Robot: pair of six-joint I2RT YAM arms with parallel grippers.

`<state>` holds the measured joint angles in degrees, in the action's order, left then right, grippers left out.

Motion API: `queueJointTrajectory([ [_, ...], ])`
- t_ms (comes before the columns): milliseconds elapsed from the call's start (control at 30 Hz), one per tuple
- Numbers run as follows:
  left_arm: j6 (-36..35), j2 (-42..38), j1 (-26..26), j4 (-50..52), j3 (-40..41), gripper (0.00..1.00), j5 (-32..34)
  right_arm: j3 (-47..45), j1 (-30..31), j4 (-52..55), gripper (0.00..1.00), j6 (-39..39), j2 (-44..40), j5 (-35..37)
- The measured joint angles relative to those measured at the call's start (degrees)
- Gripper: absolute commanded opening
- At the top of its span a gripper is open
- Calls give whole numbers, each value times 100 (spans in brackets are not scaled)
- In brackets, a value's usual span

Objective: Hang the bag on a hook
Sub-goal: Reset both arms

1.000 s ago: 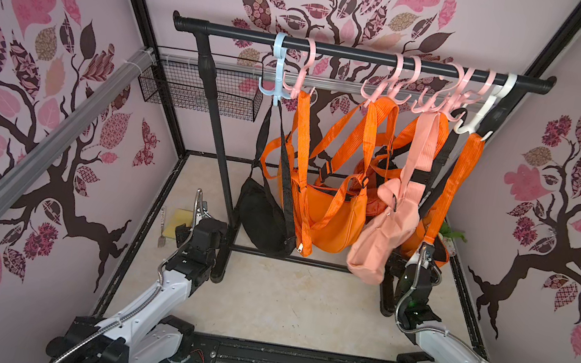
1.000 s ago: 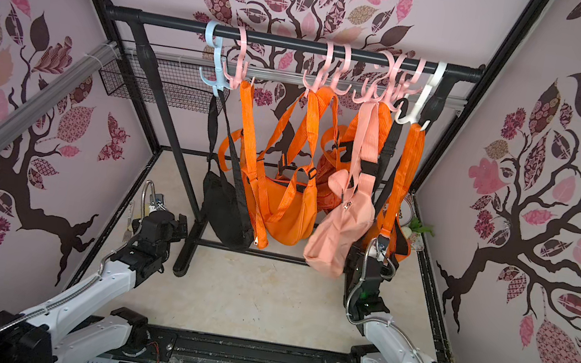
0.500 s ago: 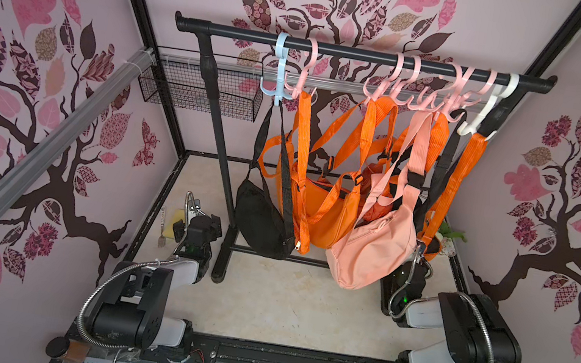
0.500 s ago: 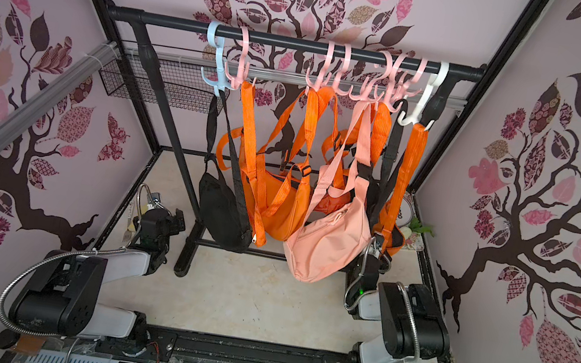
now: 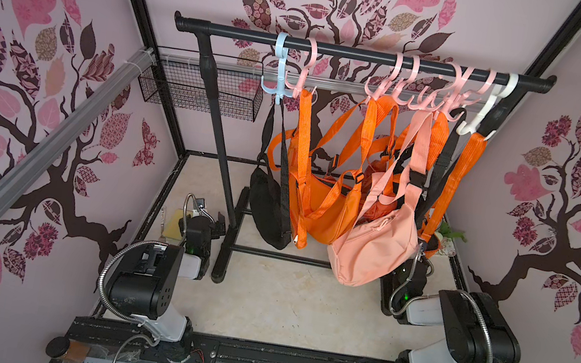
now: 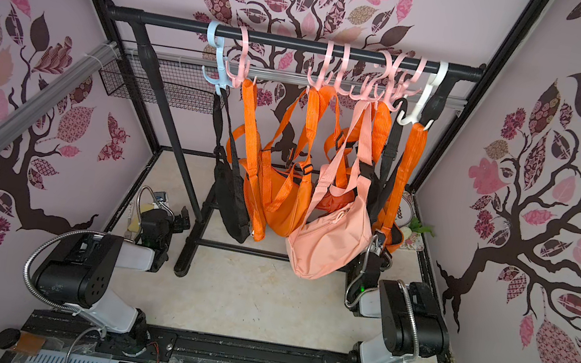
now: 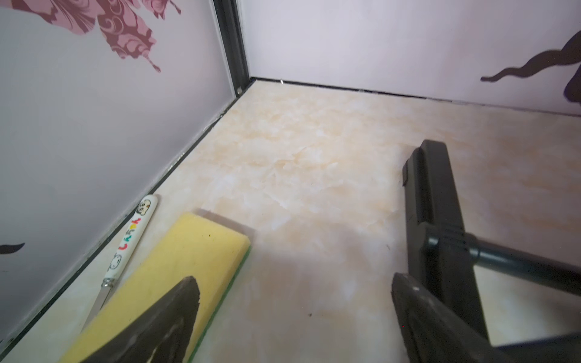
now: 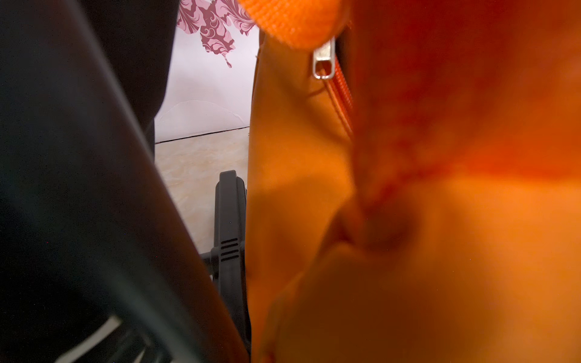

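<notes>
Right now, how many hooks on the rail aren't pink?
2. A blue hook at the left end of the rail carries the black bag; a white hook at the right end carries an orange strap. The rest look pink; none seems hidden.

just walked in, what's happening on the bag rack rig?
The peach fabric crossbody bag hangs by its strap from a pink plastic hook on the black metal rail, among orange fabric bags. Both arms sit folded low. The left claw is open and empty; the right claw, open, sits against those orange bags, gripping nothing visible.
</notes>
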<state>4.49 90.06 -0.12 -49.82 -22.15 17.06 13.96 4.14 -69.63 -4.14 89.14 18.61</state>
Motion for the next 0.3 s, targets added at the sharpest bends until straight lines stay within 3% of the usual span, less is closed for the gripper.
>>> queueJointTrajectory([
  [300,-7,22,-20,-299,20,98,-2,33,-7,42,100,0,0,-22],
])
